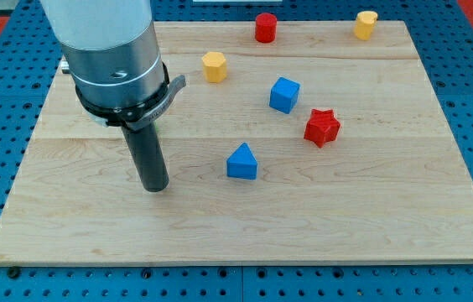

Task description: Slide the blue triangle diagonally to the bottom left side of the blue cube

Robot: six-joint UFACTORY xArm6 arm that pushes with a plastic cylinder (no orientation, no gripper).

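Note:
The blue triangle (241, 162) lies on the wooden board (371, 210) a little right of centre. The blue cube (284, 95) sits above it and to its right, with a gap between them. My tip (154, 187) rests on the board to the left of the blue triangle, about a hundred pixels away and slightly lower, touching no block. The arm's wide grey body rises from the rod toward the view's top left.
A red star (322, 127) lies right of the blue cube and triangle. A yellow hexagon-like block (214, 65) sits above centre. A red cylinder (266, 27) and a yellow block (366, 23) stand near the board's top edge. A green bit (156, 127) peeks out behind the arm.

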